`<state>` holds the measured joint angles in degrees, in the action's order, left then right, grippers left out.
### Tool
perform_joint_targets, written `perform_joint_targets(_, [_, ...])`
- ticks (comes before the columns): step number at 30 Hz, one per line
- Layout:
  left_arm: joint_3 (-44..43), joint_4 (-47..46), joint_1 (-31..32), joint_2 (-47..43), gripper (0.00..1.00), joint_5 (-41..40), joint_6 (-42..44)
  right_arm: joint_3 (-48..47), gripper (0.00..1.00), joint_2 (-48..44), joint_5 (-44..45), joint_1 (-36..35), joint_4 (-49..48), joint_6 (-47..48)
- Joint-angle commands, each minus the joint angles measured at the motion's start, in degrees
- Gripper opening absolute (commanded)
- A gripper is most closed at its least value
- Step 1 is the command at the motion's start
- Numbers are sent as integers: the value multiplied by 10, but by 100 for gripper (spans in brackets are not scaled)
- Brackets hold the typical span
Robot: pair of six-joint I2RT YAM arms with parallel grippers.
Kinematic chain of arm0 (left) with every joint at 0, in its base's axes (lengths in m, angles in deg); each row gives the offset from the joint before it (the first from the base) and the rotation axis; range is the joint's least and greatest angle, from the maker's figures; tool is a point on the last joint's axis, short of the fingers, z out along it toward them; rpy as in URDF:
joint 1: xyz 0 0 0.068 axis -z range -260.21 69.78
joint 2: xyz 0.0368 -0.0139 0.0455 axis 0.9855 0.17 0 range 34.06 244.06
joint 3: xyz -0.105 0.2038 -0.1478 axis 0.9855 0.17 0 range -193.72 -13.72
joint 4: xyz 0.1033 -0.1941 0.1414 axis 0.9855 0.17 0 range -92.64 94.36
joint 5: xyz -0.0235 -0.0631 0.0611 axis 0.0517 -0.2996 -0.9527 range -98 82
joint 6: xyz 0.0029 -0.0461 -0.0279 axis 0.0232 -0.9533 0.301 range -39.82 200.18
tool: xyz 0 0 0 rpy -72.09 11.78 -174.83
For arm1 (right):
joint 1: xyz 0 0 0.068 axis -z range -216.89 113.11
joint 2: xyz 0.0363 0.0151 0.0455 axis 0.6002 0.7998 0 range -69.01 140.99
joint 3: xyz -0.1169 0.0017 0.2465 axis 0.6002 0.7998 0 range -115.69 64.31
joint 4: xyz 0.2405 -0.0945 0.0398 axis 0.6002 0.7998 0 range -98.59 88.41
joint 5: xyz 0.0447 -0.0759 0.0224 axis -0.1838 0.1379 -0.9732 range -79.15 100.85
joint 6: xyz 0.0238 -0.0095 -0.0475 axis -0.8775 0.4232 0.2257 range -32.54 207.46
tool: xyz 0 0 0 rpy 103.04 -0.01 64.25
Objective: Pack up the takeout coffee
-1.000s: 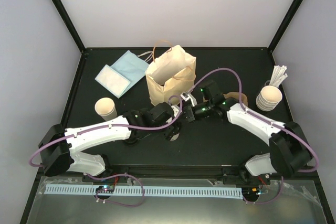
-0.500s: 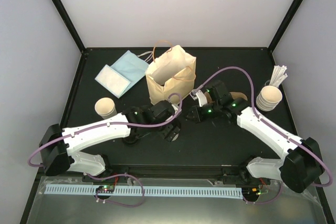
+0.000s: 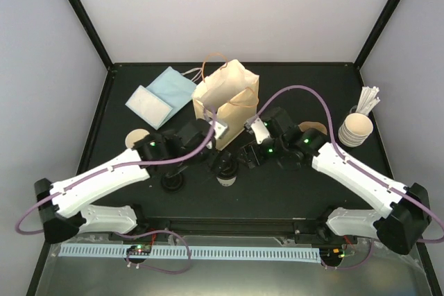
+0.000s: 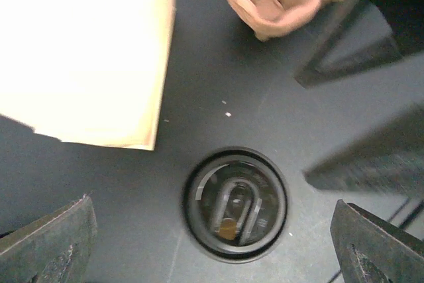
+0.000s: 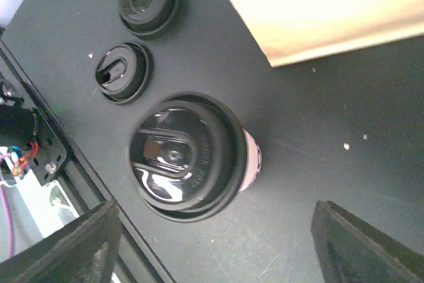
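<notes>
The takeout coffee [image 3: 227, 170] is a cream paper cup with a black lid on it, standing upright in front of the paper bag [image 3: 225, 105]. From above in the left wrist view, the lidded cup [image 4: 235, 205] sits between my left gripper's [image 4: 212, 256] wide-apart fingers, untouched. The right wrist view shows the cup [image 5: 185, 157] and a strip of its pale wall, ahead of my open right gripper [image 5: 218, 256]. In the top view the left gripper [image 3: 216, 152] is just left of the cup and the right gripper [image 3: 248, 156] just right of it. Neither holds anything.
Loose black lids [image 5: 149, 1] [image 5: 122, 71] lie near the table's front edge [image 3: 173, 181]. A bare beige cup [image 3: 134, 136] peeks from behind the left arm. A brown pulp carrier [image 3: 316, 128], a cup stack with sticks [image 3: 356, 128] and napkins [image 3: 163, 95] lie around.
The right gripper has opened and drawn back from the cup. The left arm has lifted and swung left, its gripper fully open. The lidded cup now stands free.
</notes>
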<state>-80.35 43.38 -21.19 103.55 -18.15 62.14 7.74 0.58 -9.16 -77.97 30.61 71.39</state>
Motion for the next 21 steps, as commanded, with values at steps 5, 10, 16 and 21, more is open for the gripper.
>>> perform_joint_targets(5, [17,23,-103,-132,99,-30,-58,-65,99,-17,185,-84,14,8])
perform_joint_targets(10, [23,47,-154,-162,99,-26,-55,-120,100,40,251,-144,92,54])
perform_joint_targets(16, [34,57,-199,-191,99,-24,-52,-147,100,88,204,-165,105,10])
perform_joint_targets(21, [55,36,-222,-221,99,-14,-23,-189,100,144,224,-198,129,-33])
